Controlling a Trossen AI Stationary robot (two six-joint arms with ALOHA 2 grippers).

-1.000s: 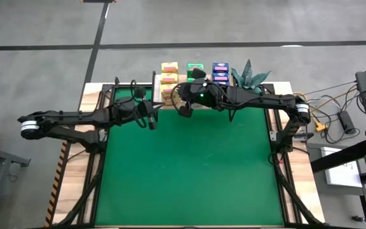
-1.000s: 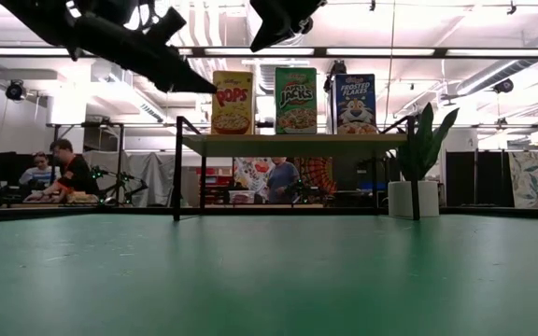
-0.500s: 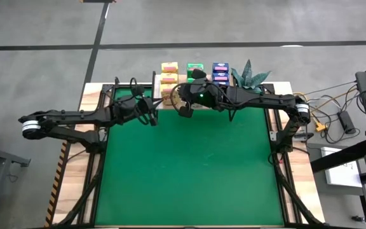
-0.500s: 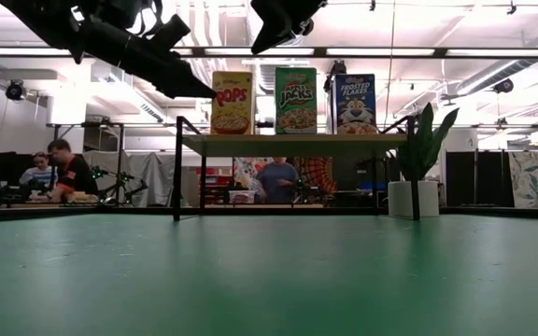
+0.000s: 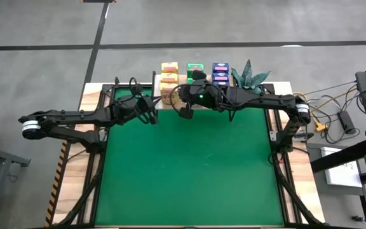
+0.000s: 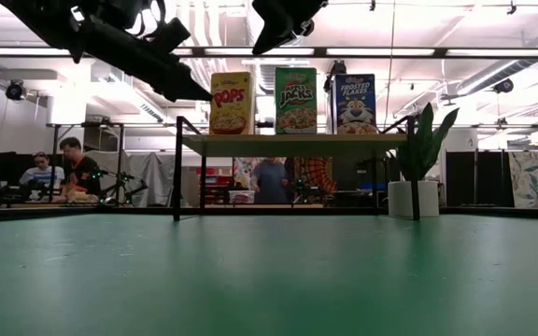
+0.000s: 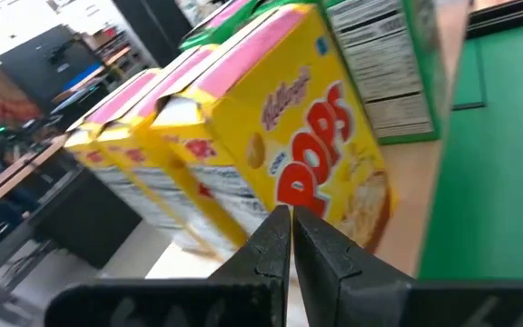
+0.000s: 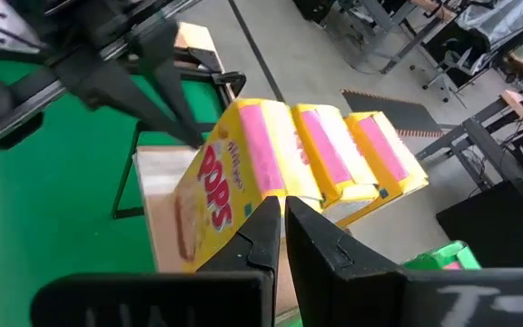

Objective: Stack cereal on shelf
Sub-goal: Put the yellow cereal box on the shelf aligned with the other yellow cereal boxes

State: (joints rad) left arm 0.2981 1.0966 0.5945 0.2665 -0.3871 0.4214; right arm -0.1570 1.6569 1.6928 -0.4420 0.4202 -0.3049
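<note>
The green table is spread below both grippers. The shelf is seen just beyond them, with the yellow cereal boxes, green cereal boxes and blue cereal boxes lined up on it. The left gripper is held with fingers pressed together, its tips right at the front yellow box. The right gripper is likewise closed and empty, poised just above that box's top edge.
</note>
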